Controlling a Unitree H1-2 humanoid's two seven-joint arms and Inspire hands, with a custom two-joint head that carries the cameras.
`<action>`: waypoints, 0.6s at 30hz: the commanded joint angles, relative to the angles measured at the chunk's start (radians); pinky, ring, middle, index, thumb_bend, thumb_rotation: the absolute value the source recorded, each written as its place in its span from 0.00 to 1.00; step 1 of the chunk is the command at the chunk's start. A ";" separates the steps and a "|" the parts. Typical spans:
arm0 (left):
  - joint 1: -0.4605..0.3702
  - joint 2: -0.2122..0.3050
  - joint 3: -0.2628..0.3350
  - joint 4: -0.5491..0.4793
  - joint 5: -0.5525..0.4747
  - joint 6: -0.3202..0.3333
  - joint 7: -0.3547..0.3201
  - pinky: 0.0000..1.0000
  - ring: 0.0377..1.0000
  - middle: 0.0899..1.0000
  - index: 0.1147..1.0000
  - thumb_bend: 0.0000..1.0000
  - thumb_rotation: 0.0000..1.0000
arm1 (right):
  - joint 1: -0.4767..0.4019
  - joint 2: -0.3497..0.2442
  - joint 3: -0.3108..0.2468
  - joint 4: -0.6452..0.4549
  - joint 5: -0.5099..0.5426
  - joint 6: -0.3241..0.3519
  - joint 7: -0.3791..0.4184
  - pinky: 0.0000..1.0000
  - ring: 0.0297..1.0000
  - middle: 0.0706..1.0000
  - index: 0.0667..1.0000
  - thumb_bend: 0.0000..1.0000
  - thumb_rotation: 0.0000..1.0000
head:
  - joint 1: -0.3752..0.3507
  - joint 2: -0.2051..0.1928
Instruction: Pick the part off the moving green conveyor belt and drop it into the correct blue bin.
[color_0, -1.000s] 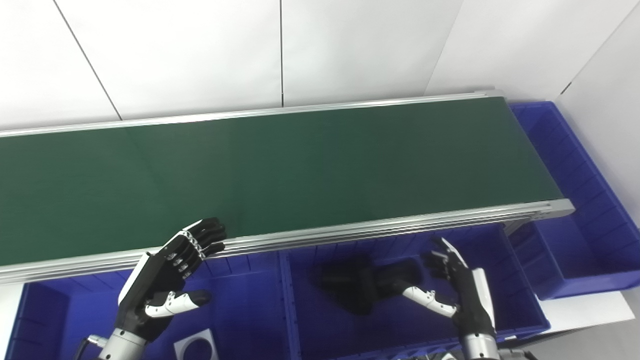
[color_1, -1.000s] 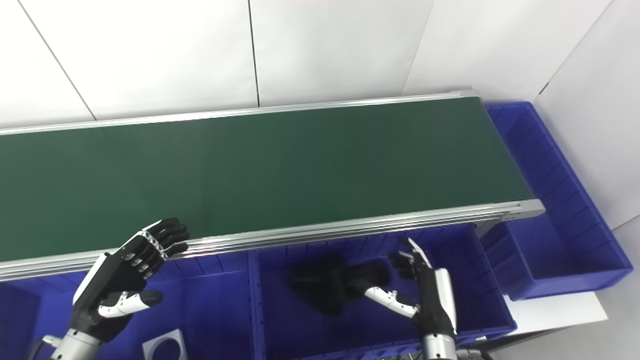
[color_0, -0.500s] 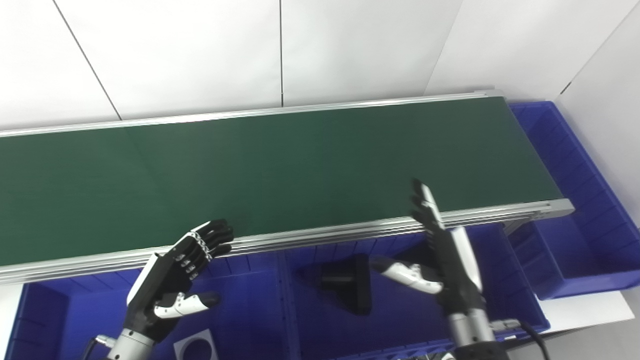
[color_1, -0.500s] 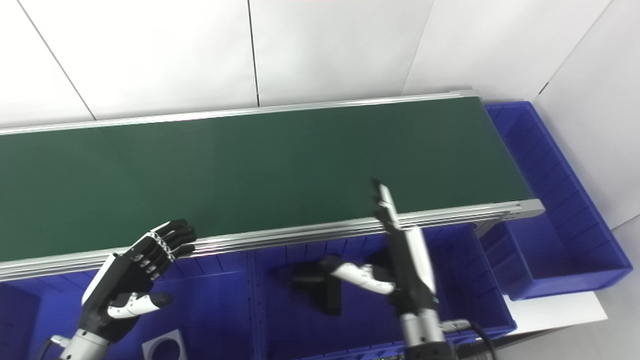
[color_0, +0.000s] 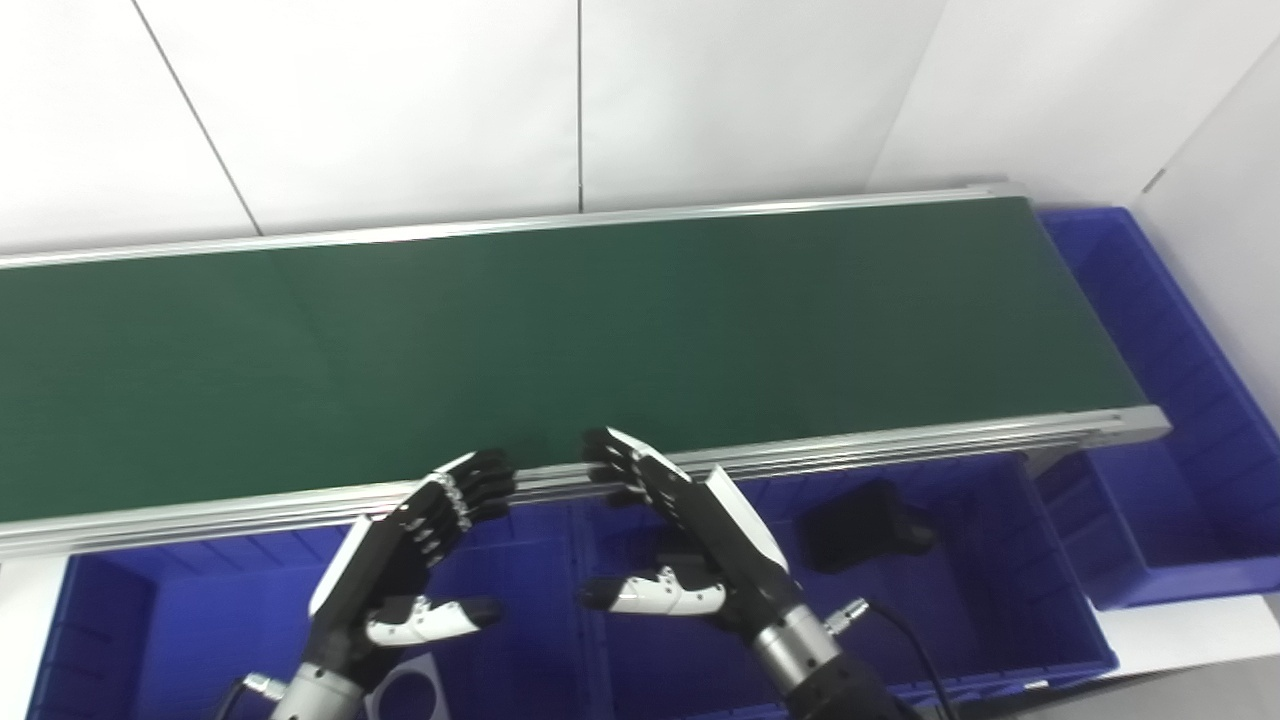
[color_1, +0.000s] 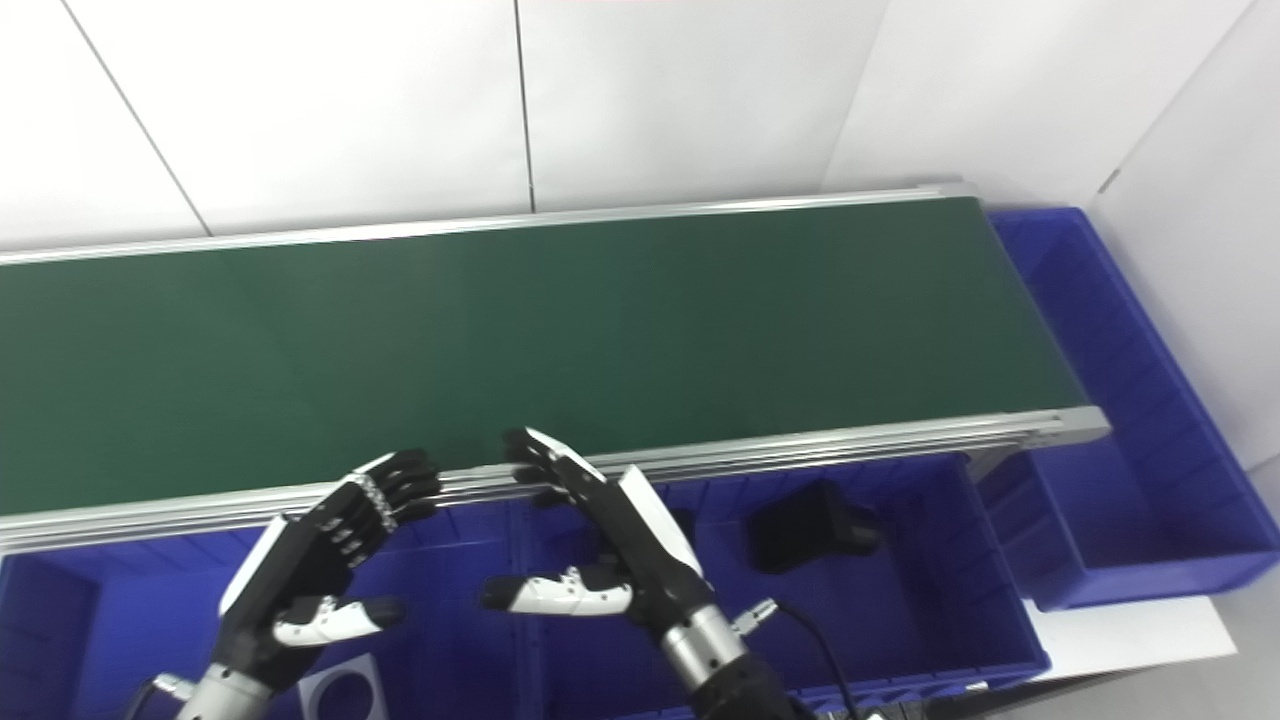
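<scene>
Left hand (color_0: 395, 560) hovering, fingers apart, thumb out, holding nothing. Right hand (color_0: 690, 545) hovering just beside it, fingers spread, empty.

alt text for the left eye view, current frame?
Two black-and-white robot hands, left and right, hover open and empty above blue plastic bins at the near edge of a bare green conveyor belt. A black part lies in the middle bin; a white plate with a round hole lies in the left one.

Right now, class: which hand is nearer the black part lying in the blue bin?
Right. The right hand hovers just left of the black part, over the same bin; the left hand is farther left.
</scene>
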 joint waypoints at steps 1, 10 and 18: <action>0.006 -0.004 -0.010 -0.046 0.013 -0.032 0.008 0.82 0.84 0.85 0.83 1.00 0.36 | -0.008 -0.007 -0.007 -0.008 0.036 -0.078 0.009 0.76 0.83 0.86 0.89 0.85 0.56 | 0.012 0.001; 0.033 -0.019 -0.037 -0.079 0.054 -0.026 0.045 0.83 0.88 0.90 0.90 1.00 0.38 | 0.014 -0.065 -0.056 0.040 0.110 -0.138 0.015 0.78 0.85 0.88 0.90 0.86 0.56 | 0.109 -0.004; 0.048 -0.030 -0.046 -0.082 0.064 -0.029 0.065 0.86 0.90 0.91 0.90 1.00 0.39 | 0.025 -0.087 -0.082 0.052 0.174 -0.171 0.037 0.81 0.87 0.89 0.91 0.84 0.54 | 0.149 -0.011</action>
